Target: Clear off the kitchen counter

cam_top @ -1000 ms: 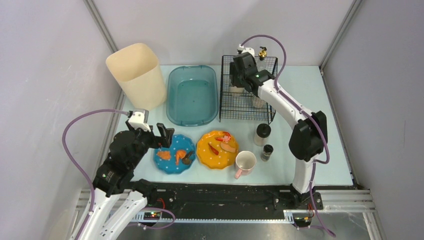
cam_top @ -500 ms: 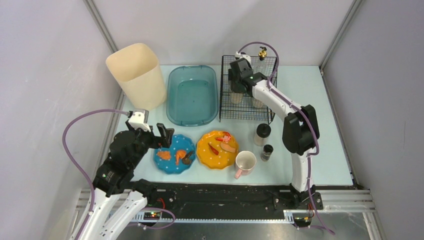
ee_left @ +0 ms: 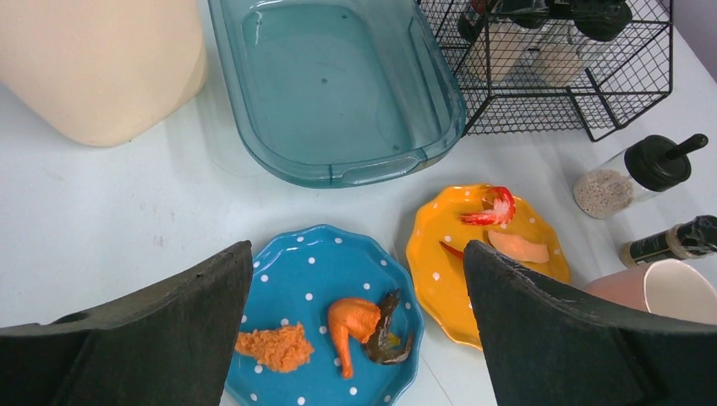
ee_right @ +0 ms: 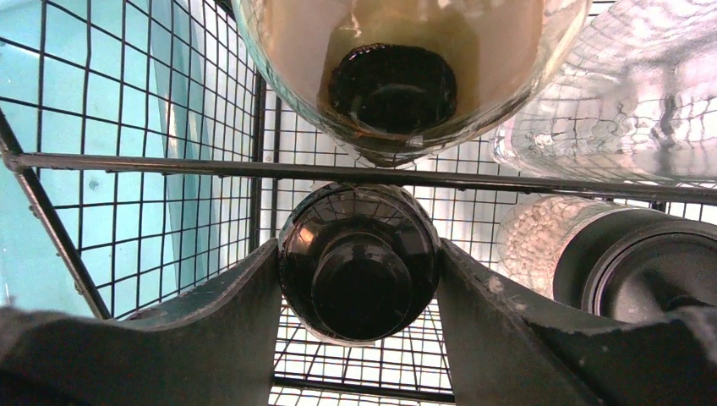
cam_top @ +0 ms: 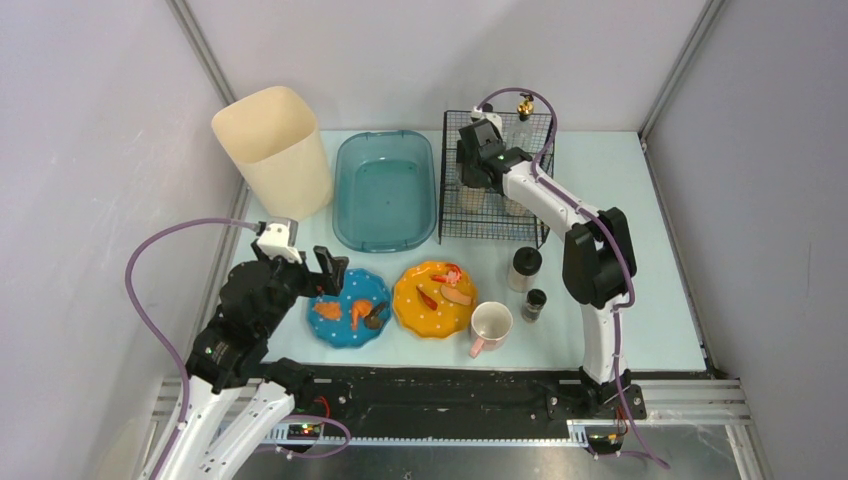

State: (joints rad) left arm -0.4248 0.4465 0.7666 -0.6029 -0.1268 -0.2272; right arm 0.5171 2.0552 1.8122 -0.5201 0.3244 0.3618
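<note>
The pale blue kitchen counter [cam_top: 660, 250] carries a blue dotted plate [cam_top: 350, 307] with food scraps, an orange dotted plate [cam_top: 434, 299] with scraps, a pink mug [cam_top: 491, 325] and two black-capped shakers [cam_top: 524, 266] [cam_top: 535, 304]. My left gripper [ee_left: 357, 249] hovers open over the blue plate [ee_left: 330, 279], nothing between its fingers. My right gripper [ee_right: 358, 254] reaches into the black wire basket [cam_top: 497, 225] at the back, shut on the black cap of a jar [ee_right: 363, 288]. In the top view the right gripper [cam_top: 478, 165] hides that jar.
A teal basin [cam_top: 385, 190] stands left of the basket, a tall cream bin [cam_top: 275, 150] at the back left. Other jars [ee_right: 643, 262] and a glass bottle [ee_right: 397, 76] crowd the basket around the held jar. Metal rails edge the counter.
The right arm has shifted left and lower into the wire basket with its grip unchanged. The left arm has not moved.
</note>
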